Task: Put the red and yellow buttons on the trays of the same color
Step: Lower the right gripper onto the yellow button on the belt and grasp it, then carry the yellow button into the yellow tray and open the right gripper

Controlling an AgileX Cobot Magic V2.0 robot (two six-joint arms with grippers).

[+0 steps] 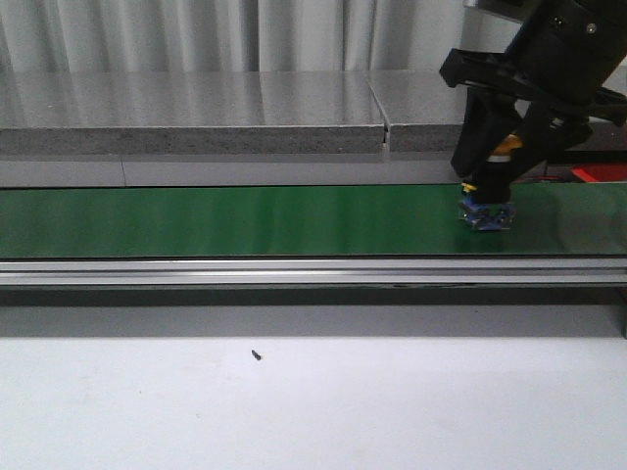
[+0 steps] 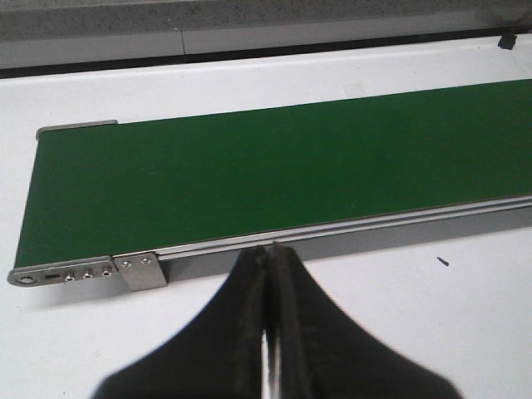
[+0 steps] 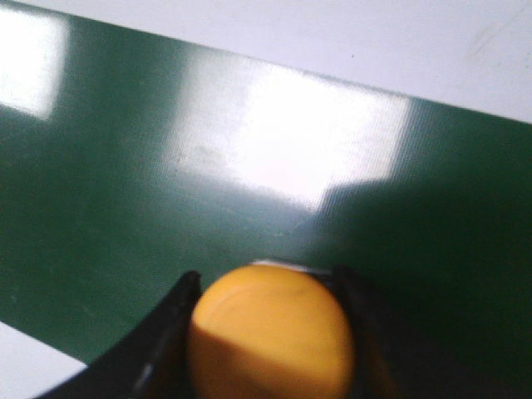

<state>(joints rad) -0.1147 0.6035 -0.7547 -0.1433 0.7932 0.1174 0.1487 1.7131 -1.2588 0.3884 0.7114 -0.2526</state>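
- Front view, nearest first: a pale white tabletop (image 1: 313, 401) fills the foreground, and on it sits one tiny dark speck (image 1: 256, 355), well apart from everything else.
- Behind that runs the silver rail (image 1: 294, 272) of the conveyor, and then the green belt (image 1: 225, 220) stretching the whole width, glossy and reflecting the light.
- Over the belt, toward the right end, we have the right gripper (image 1: 487, 201) held low, its tips a little above the belt surface, right over a small blue base (image 1: 487, 217) that rests on the green.
- Right wrist view confirms the catch: the yellow button (image 3: 273, 332) sits squarely between the two black fingers (image 3: 162, 349), which are clamped on its sides, with the green belt directly under it.
- The right arm (image 1: 549, 69) comes down steeply from the upper right corner, black and bulky, wrist tilted toward the belt; it blocks the far right stretch of the grey ledge behind.
- A sliver of something red (image 1: 598, 174) peeks out at the far right edge, behind the arm; I cannot tell what it is.
- Left wrist view: the left gripper (image 2: 270, 332) has its jaws pressed together with nothing between them, poised over the white table just short of the belt's near rail, close to the belt's end bracket (image 2: 75, 273).
- Farthest back, the grey stone-look ledge (image 1: 196, 117) runs across, and pale curtains (image 1: 196, 34) hang behind it.
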